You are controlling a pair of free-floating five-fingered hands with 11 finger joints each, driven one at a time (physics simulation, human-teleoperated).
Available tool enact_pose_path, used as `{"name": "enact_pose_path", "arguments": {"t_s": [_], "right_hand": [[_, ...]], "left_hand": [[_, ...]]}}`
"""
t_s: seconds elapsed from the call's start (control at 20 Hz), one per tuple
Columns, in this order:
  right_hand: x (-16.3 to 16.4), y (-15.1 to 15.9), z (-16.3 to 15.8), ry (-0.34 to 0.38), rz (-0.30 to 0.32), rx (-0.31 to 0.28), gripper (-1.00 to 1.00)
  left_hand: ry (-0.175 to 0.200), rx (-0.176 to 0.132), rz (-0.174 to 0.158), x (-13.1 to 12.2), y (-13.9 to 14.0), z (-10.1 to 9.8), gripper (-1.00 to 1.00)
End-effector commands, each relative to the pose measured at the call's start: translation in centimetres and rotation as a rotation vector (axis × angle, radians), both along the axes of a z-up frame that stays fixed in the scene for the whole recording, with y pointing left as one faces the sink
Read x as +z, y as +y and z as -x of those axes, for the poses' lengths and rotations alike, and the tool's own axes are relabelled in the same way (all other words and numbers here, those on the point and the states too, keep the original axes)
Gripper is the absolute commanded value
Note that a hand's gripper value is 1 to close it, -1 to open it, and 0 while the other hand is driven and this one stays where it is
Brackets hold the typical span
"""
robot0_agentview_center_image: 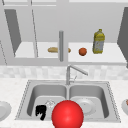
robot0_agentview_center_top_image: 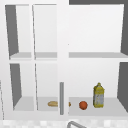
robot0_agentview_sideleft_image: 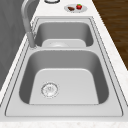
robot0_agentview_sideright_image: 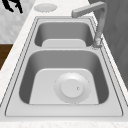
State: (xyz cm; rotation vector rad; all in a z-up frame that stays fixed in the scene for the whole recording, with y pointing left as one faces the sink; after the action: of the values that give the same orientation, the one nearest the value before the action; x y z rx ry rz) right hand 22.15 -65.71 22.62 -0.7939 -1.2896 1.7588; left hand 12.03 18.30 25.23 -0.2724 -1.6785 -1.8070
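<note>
Nearest, large glossy red ball (robot0_agentview_center_image: 67, 114) before steel double sink (robot0_agentview_center_image: 30, 95); beside it black left hand (robot0_agentview_center_image: 41, 111), fingers hanging curled, gripping nothing.

A black hand (robot0_agentview_center_image: 41, 111) shows at the near left of the sink (robot0_agentview_center_image: 25, 100), whose two basins are plain brushed grey steel, as is the faucet (robot0_agentview_center_image: 72, 71). A large, glossy, solid red ball (robot0_agentview_center_image: 67, 115) sits at the near edge, in the middle. The right basin holds a pale grey-white plate (robot0_agentview_sideright_image: 72, 88). The countertop (robot0_agentview_center_image: 10, 87) is white with faint grey marbling, and the backsplash (robot0_agentview_center_image: 37, 72) is a pattern of small pale grey and white tiles. In the white cabinet (robot0_agentview_center_top_image: 62, 37) with dark grey side walls stand a yellow bottle (robot0_agentview_center_top_image: 98, 95) with a pale label, an orange-red round fruit (robot0_agentview_center_top_image: 83, 105) and a tan bread roll (robot0_agentview_center_top_image: 52, 103). A far plate (robot0_agentview_sideleft_image: 75, 8) carries something red and something brown. The floor (robot0_agentview_sideleft_image: 115, 22) is dark brown wood.
</note>
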Motion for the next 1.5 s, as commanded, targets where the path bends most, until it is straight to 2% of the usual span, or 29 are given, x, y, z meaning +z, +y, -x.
{"name": "enact_pose_path", "arguments": {"t_s": [0.0,0.15,0.25,0.5,0.7,0.95,1.2,1.45], "right_hand": [[0.3,-0.9,-0.3,0.029,0.115,-0.044,-1.0],[-0.5,-0.6,-1.0,0.055,0.168,-0.096,-1.0],[-1.3,-0.5,-1.0,0.079,0.178,-0.134,-1.0],[-3.2,0.1,-1.2,0.132,0.189,-0.275,-1.0],[-4.4,0.9,-1.4,0.215,0.204,-0.35,-1.0],[-5.6,1.8,-1.4,0.331,0.197,-0.4,-1.0],[-6.8,2.7,-1.9,0.385,0.188,-0.416,-1.0],[-6.7,3.4,-2.1,0.433,0.214,-0.441,-1.0]], "left_hand": [[0.0,0.0,0.0,0.0,0.0,0.0,0.0],[0.0,0.0,0.0,0.0,0.0,0.0,0.0],[0.0,0.0,0.0,0.0,0.0,0.0,0.0],[0.0,0.0,0.0,0.0,0.0,0.0,0.0],[0.0,0.0,0.0,0.0,0.0,0.0,0.0],[0.0,0.0,0.0,0.0,0.0,0.0,0.0],[0.0,0.0,0.0,0.0,0.0,0.0,0.0],[0.0,0.0,0.0,0.0,0.0,0.0,0.0]]}}
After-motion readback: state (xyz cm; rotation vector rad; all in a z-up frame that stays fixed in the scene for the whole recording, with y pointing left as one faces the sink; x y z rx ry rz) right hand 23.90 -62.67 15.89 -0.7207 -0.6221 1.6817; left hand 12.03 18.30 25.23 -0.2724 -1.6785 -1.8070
